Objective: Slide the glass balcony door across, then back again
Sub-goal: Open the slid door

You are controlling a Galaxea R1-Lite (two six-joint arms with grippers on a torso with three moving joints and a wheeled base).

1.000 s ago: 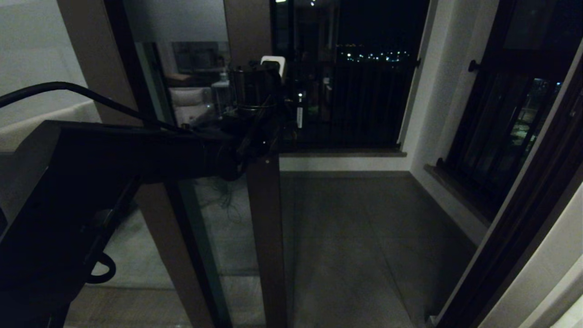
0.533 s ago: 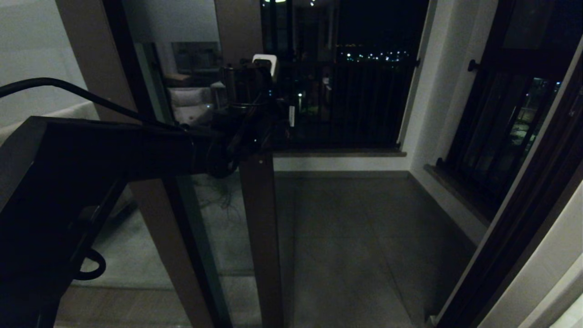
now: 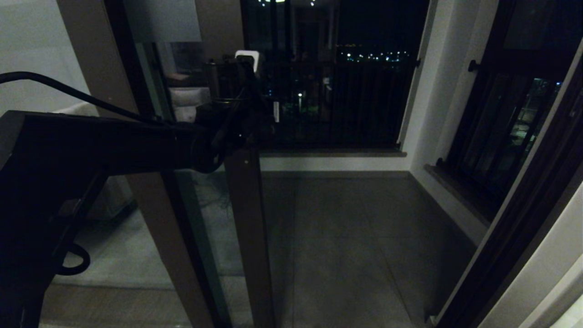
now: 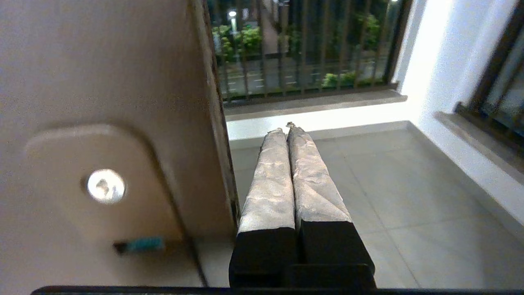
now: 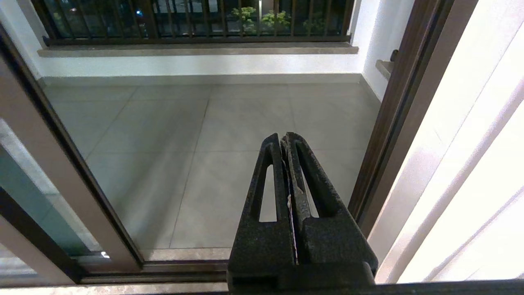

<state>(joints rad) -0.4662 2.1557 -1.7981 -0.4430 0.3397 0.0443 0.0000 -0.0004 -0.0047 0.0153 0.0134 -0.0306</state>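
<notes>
The door (image 3: 243, 218) stands partly slid aside at left of centre, its brown stile upright before the tiled balcony floor (image 3: 346, 237) and dark railing (image 3: 346, 105). The left gripper (image 4: 287, 131), fingers pressed together and holding nothing, lies just beside the stile's edge, near a screw (image 4: 106, 186). The right gripper (image 5: 283, 139), likewise closed and empty, hangs over the floor by the right-hand frame (image 5: 393, 123).

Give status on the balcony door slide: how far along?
Done: the glass balcony door is already well across, leaving a wide gap onto the balcony floor. In hand: the left gripper, shut, sits beside the door's stile at its open edge; over the last second the stile moved further left in the head view. Left: finish this stroke, then slide it back. The right gripper is shut and parked facing the opening.
</notes>
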